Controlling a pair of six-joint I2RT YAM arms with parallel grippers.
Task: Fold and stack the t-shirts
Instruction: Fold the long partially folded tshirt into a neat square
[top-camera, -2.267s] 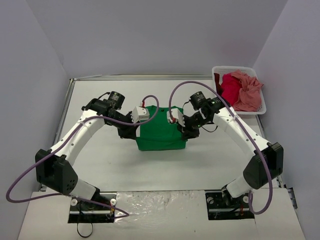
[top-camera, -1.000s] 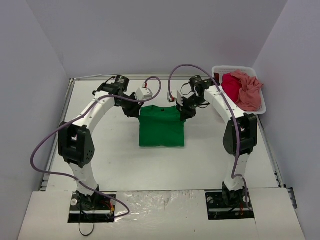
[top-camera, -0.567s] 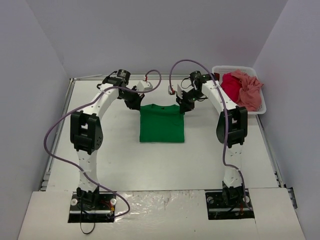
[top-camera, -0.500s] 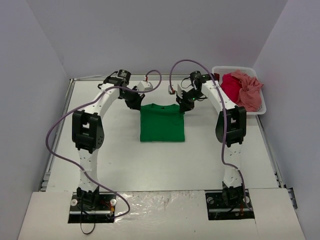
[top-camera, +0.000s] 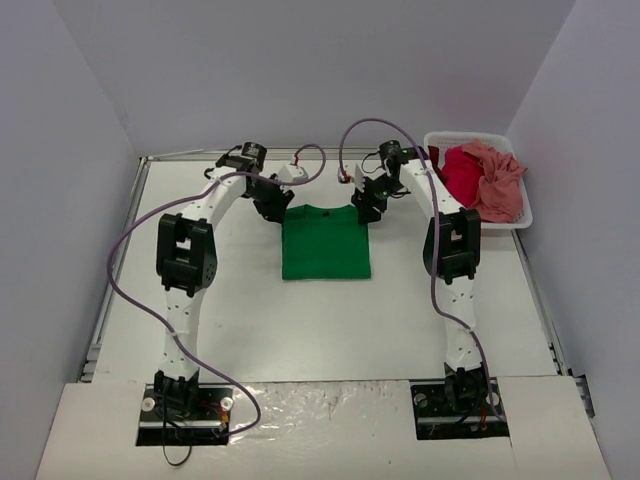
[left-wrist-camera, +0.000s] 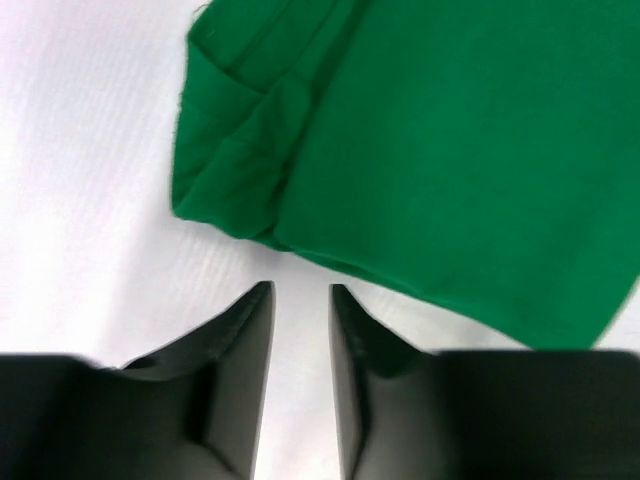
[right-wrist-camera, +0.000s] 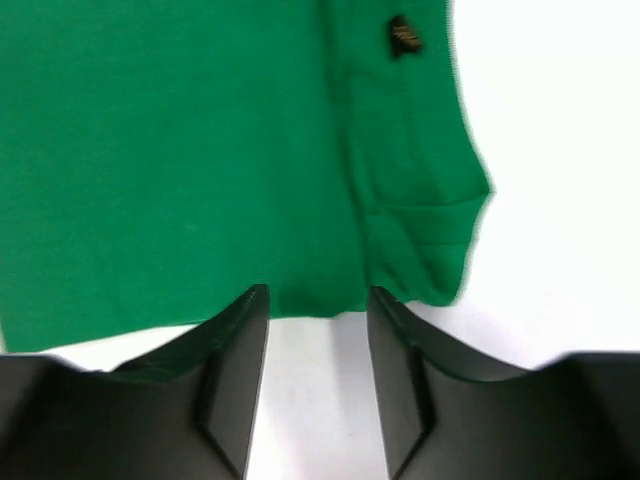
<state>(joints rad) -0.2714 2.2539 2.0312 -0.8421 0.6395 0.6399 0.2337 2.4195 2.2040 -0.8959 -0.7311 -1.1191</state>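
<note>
Both grippers have just let go of the green shirt (top-camera: 326, 243). The left gripper (left-wrist-camera: 301, 290) at its 11 o'clock and the right gripper (right-wrist-camera: 318, 292) at 1 o'clock now stand parted and empty. It lies folded mid-table, so this fold looks done; the red shirt (top-camera: 460, 178) and pink shirt (top-camera: 499, 185) wait in the basket (top-camera: 478, 137) at 2 o'clock

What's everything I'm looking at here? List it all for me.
green t-shirt: one, bright green, folded, mid-table
red t-shirt: one, crimson, bunched in basket
pink t-shirt: one, salmon, bunched beside the red one
basket: one, white, table's far right corner
table: one, white
cables: two, purple, along the arms
arms: two, white and black
left pincer: black, open, empty, at shirt's edge
right pincer: black, open, empty, at shirt's edge
</note>
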